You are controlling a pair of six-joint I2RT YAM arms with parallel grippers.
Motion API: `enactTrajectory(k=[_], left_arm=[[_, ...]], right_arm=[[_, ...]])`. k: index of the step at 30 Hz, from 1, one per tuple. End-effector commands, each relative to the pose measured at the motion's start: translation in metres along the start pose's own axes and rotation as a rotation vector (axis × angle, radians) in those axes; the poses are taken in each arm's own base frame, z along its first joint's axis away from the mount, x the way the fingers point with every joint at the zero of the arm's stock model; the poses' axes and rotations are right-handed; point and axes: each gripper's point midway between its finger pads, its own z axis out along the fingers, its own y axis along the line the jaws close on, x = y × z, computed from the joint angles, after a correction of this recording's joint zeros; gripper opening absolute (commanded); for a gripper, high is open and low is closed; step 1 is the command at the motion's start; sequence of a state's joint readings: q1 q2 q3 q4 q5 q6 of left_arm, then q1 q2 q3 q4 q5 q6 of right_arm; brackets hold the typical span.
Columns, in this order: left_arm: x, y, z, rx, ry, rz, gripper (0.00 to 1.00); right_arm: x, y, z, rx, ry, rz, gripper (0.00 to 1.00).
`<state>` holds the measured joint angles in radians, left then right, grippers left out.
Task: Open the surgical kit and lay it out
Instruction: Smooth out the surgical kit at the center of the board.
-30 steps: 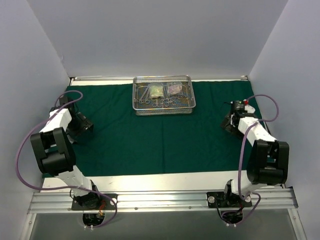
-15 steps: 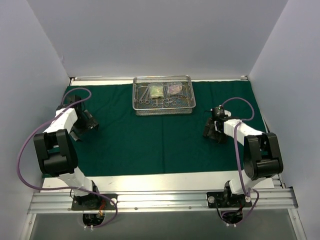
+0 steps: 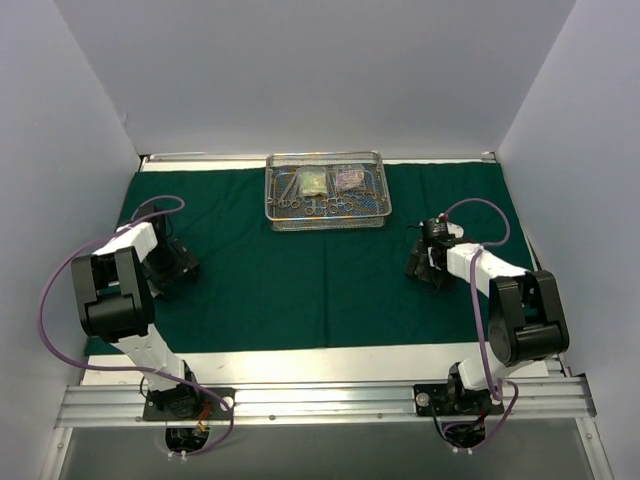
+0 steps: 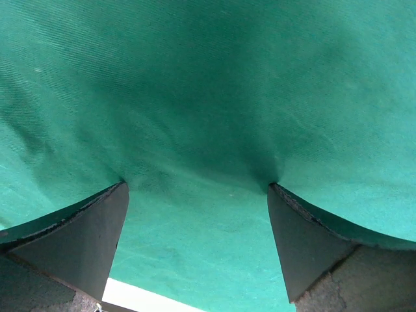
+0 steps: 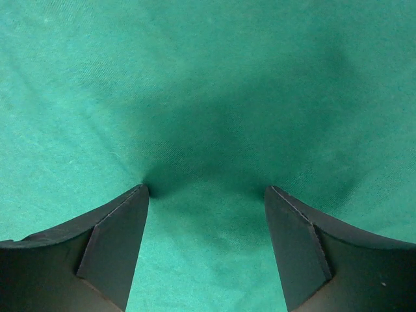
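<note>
While tip-down on cloth [image 4: 208, 78], pincers [image 4: 198, 188] [image 5: 207, 192] agape.

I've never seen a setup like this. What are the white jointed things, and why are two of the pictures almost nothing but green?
The white things are two robot arms, a left arm and a right arm, bolted at the near edge of a table. The wide picture comes from a camera above and behind them. Each arm ends in a two-finger claw: the left gripper and the right gripper. The green pictures come from small cameras on the wrists, looking past each gripper's dark fingers at the green cloth spread over the table. Both grippers are open, tips down at the cloth, holding nothing. At the far side stands a wire-mesh tray with steel clamps and two clear pouches inside.
</note>
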<state>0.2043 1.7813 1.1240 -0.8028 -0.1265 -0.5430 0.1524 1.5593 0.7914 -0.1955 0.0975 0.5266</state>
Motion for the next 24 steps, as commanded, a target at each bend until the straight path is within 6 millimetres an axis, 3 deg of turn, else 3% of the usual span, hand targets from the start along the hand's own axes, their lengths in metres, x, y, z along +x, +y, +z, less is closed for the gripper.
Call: enactTrajectory(k=[1,7,10,12,13,15,16,17,18,19,20,23,24], left_arm=[[-0.007,0.015,0.004,-0.037,-0.012,-0.049,0.97],[-0.015,0.017,-0.003,-0.035,-0.021,-0.078,0.97],[-0.025,0.009,-0.016,0.002,-0.044,-0.086,0.97],[-0.030,0.004,-0.028,0.025,-0.059,-0.086,0.97],[-0.040,-0.002,-0.038,0.046,-0.089,-0.089,0.97],[-0.047,-0.013,-0.055,0.075,-0.129,-0.069,0.98],[-0.051,-0.020,-0.063,0.093,-0.146,-0.060,0.97],[-0.060,-0.029,-0.077,0.121,-0.183,-0.052,0.97],[-0.060,-0.044,-0.088,0.148,-0.209,-0.017,0.96],[-0.062,-0.054,-0.097,0.173,-0.227,0.004,0.96],[-0.071,-0.070,-0.114,0.215,-0.275,0.022,0.96],[-0.069,-0.113,-0.142,0.296,-0.339,0.106,0.96],[-0.065,-0.138,-0.157,0.341,-0.367,0.152,0.96]], right_arm=[[0.073,-0.042,-0.010,0.161,0.243,0.020,0.68],[0.075,-0.045,-0.018,0.183,0.254,0.075,0.69],[0.054,-0.048,-0.026,0.206,0.189,0.093,0.69],[0.027,-0.047,-0.035,0.210,0.096,0.103,0.69],[0.003,-0.037,-0.043,0.179,0.033,0.113,0.69],[-0.026,-0.027,-0.055,0.139,-0.047,0.101,0.70],[-0.055,-0.012,-0.066,0.089,-0.119,0.106,0.70],[-0.067,-0.004,-0.068,0.069,-0.139,0.095,0.70],[-0.077,0.005,-0.071,0.037,-0.155,0.089,0.70],[-0.101,0.021,-0.080,-0.019,-0.207,0.077,0.69],[-0.108,0.032,-0.077,-0.052,-0.210,0.059,0.67],[-0.141,0.071,-0.082,-0.178,-0.255,0.022,0.64],[-0.148,0.079,-0.083,-0.198,-0.269,0.015,0.63]])
